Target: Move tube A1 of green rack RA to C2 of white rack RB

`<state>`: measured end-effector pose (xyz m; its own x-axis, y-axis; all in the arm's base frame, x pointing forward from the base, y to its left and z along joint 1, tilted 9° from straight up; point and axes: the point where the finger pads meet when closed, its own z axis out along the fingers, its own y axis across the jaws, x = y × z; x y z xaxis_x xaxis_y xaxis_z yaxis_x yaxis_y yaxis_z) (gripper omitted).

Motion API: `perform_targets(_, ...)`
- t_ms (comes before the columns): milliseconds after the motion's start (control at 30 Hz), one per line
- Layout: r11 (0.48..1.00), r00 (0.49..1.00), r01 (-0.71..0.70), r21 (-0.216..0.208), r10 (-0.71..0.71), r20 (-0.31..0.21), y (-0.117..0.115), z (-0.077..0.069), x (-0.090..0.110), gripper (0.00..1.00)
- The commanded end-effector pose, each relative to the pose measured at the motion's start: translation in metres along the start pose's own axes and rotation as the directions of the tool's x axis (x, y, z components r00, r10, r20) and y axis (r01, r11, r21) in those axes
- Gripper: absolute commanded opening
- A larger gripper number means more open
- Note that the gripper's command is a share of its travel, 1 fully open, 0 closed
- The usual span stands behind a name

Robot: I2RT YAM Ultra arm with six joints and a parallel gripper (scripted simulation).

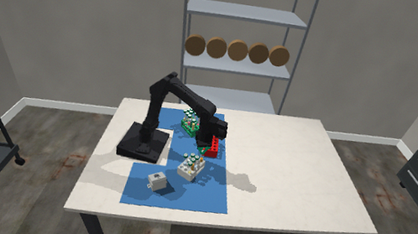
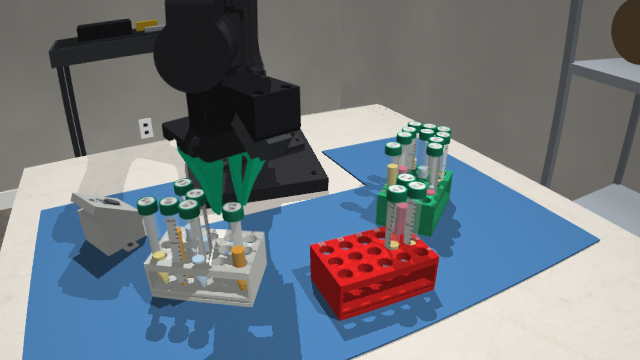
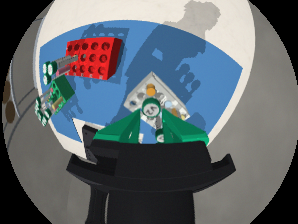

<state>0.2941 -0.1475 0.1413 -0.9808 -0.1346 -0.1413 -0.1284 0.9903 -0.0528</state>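
End effector part-closed, empty, above white rack tubes

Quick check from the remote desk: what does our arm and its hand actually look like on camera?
The arm is matte black throughout, built of blocky links with round joint housings, on a square black base plate. The hand has a boxy black body and two tapered green fingers. No cables or markings are visible.

Three racks, one button box, five wooden discs
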Motion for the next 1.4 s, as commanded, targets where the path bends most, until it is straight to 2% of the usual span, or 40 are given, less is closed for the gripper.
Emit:
perform_targets(0, 1.000, 1.000, 0.001, 0.013, -0.001, 0.019, -0.0022, -0.0029, -0.0036, 0.30)
perform_targets(533, 1.000, 1.000, 0.001, 0.013, -0.001, 0.019, -0.0021, 0.0011, -0.0035, 0.30)
perform_targets(567, 1.000, 1.000, 0.001, 0.013, -0.001, 0.019, -0.0021, 0.0011, -0.0035, 0.00)
perform_targets(1367, 1.000, 1.000, 0.001, 0.013, -0.001, 0.019, -0.0021, 0.0011, -0.0035, 0.00)
